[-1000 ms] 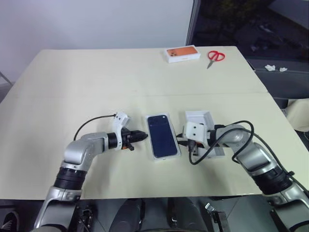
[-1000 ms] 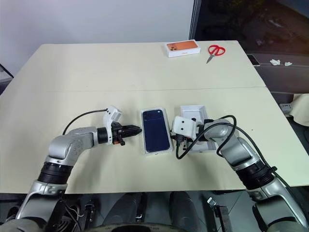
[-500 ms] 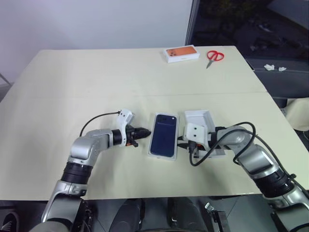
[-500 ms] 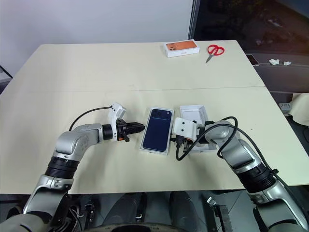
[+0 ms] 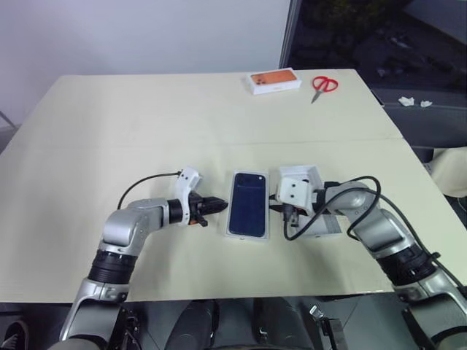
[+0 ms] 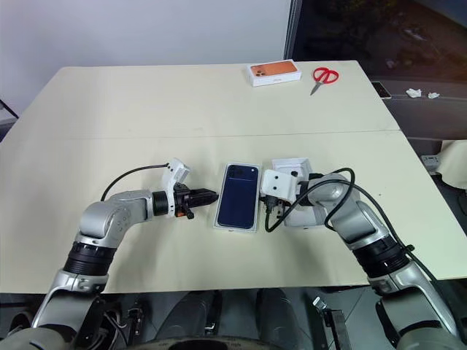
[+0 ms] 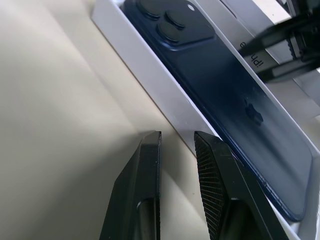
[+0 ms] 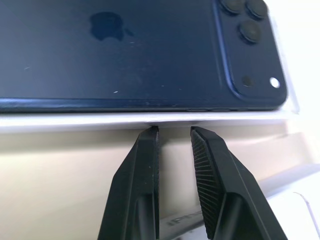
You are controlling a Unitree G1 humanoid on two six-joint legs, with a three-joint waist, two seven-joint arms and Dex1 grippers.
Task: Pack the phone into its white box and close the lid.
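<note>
Phone (image 5: 247, 203): dark navy, back up, camera cluster at the far end; already seated in the white box (image 5: 235, 233), which lies mid-surface (image 5: 146, 117).

Lid (image 5: 325, 222): just beside the white box on its right-arm side, open side up, partly under the right arm. Not yet fitted.

Left claw (image 5: 217, 205): near the white box's left long wall, tips narrowly parted, gripping nothing.

Right claw (image 8: 172, 131): tips at the white box's right long wall, narrowly parted, pinching nothing; contact cannot be told.

Orange-topped box (image 5: 276, 81) and red scissors (image 5: 325, 84): well apart from the white box, at the far edge.

Step in hand, as judged: squaring the white box between both claws before lidding. Do it well by pressing on the walls only, evenly from both sides, so the tray neither spins nor tips; then turn the lid over and lower it level.

Change against one second ago: the white box has swung from leaning one way to nearly square and sits slightly farther toward the lid; the left claw has barely moved.
</note>
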